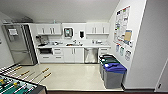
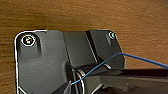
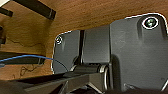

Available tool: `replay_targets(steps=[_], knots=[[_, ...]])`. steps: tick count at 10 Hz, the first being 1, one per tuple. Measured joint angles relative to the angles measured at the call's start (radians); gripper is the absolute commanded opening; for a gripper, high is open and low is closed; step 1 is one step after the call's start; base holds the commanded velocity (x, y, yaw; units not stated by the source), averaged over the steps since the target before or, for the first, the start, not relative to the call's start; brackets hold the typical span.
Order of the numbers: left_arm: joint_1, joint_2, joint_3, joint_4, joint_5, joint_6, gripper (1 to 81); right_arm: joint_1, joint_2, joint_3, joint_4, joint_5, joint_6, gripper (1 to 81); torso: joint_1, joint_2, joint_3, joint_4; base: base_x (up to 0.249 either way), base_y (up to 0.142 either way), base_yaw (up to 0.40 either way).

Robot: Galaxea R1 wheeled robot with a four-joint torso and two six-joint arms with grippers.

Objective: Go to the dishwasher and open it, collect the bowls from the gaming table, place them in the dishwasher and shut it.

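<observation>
Dishwasher (image 1: 90,55): the steel-fronted unit under the worktop, just right of centre in the head view, at the far wall; its door looks shut, so the opening step is not yet done.
Worktop (image 1: 75,46): runs across the upper middle of the frame above the white cabinet doors (image 1: 73,55), with a sink and small items too blurred to name.
Gaming table (image 1: 15,86): the green field with rods sits in the lower left corner of the frame, handles pointing out over the floor (image 1: 72,77); no bowls can be made out on it from here.
Bins (image 1: 113,72): a row with blue and green lids stands along the right wall, at centre right of the frame, close to the dishwasher's right side.
Fridge (image 1: 18,43): tall steel unit at the upper left.
Left hand: I cannot tell how far open it is or whether it carries anything; the left wrist view gives a wood-grain surface beyond the robot's own plate.
Right hand: likewise cannot tell.
Risk, approach: the rod handles jut into the open floor, so a path hugging the left could clip them.
Risk, door: the bins stand near the dishwasher, so stopping too far right could crowd the base when the door drops.
Risk, target: the white doors beside it have bar handles too; grabbing one would open the wrong thing.
</observation>
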Motion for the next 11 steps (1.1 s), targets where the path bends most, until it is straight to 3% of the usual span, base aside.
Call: replay_targets(steps=[11], knots=[[0.0,0.003,0.011,0.0,-0.009,0.0,81.1,0.003,0.001,-0.001,0.0,0.0,0.0,81.1,0.0,0.0,0.0,0.0,0.189,0.0,0.0]])
